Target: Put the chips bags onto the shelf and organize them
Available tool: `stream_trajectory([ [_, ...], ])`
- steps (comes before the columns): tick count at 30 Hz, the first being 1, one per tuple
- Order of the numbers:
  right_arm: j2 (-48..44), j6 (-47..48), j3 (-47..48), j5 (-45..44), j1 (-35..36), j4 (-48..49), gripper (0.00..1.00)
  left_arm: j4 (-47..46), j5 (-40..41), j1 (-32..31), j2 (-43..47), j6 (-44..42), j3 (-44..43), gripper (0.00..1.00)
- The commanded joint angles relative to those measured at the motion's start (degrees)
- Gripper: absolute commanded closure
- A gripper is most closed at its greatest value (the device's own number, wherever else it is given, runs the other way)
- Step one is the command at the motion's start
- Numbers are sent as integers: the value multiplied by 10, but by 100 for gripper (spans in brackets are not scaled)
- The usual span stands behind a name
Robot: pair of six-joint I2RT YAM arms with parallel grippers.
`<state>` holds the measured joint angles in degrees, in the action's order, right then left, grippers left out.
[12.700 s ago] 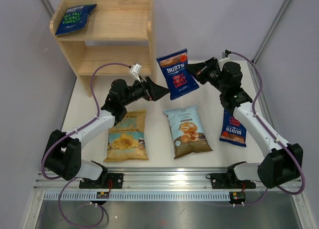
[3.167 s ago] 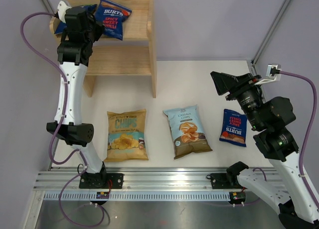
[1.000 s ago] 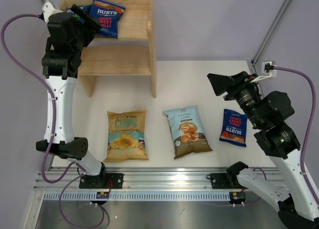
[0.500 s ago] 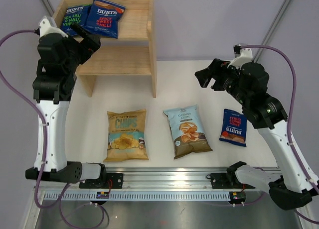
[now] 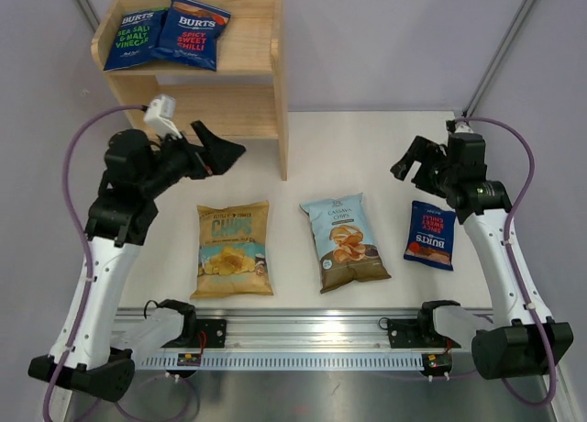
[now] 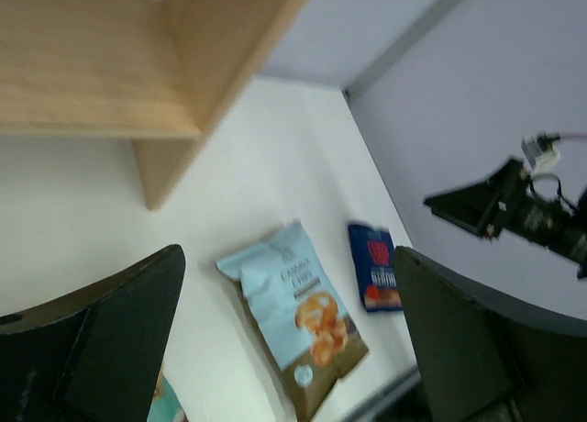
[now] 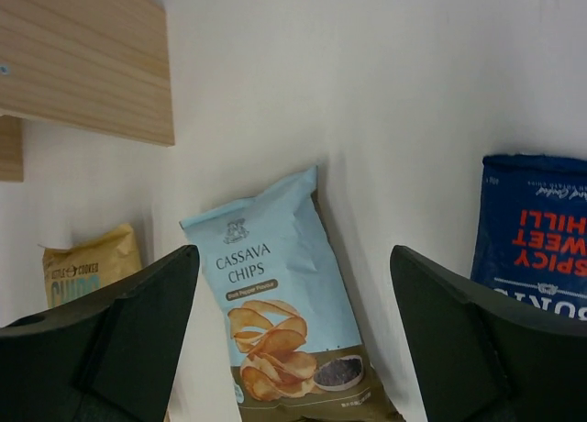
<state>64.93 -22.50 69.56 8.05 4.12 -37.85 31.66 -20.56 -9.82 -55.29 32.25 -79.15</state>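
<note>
Two dark-blue BURTS chips bags [image 5: 133,38] [image 5: 193,32] lie side by side on the top tier of the wooden shelf [image 5: 243,60]. On the table lie a yellow chips bag [image 5: 232,249], a light-blue Cassava bag [image 5: 345,241] and a third dark-blue BURTS bag [image 5: 430,235]. My left gripper [image 5: 220,151] hangs open and empty in front of the shelf's lower tier, above the yellow bag. In the left wrist view the Cassava bag [image 6: 293,316] shows between the wide jaws. My right gripper [image 5: 415,161] is open and empty, just beyond the blue bag [image 7: 537,229], looking down on the Cassava bag [image 7: 275,321].
The shelf's lower tier [image 5: 215,110] holds nothing. Its right side panel [image 5: 280,119] stands on the table between the two grippers. A metal rail [image 5: 312,335] runs along the near edge, and grey walls close in on both sides.
My left arm has moved away from the shelf's top tier and risen in front of the shelf. My right gripper has dropped lower towards the blue bag and opened wider.
</note>
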Motion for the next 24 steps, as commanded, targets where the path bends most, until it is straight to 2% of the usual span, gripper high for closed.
stream_trajectory([
  [1, -42, -40, -48, -51, -13, 9, 7, -65, -63, -75, -14, -13, 56, 1],
  [7, -123, -56, -124, -164, -16, 16, 5, -128, -63, -171, -66, 2, 109, 1],
  [12, -93, -60, -149, -204, -37, -7, 2, -152, -44, -243, -98, 17, 130, 1],
  [13, -88, -61, -157, -201, -63, -1, 2, -151, -41, -255, -105, 17, 131, 1],
  [18, -19, -48, -182, -166, -161, 43, 1, -72, -4, -304, -122, -10, 121, 1],
  [24, 75, -30, -200, -149, -194, 133, 1, -1, 34, -305, -71, -55, 148, 1],
])
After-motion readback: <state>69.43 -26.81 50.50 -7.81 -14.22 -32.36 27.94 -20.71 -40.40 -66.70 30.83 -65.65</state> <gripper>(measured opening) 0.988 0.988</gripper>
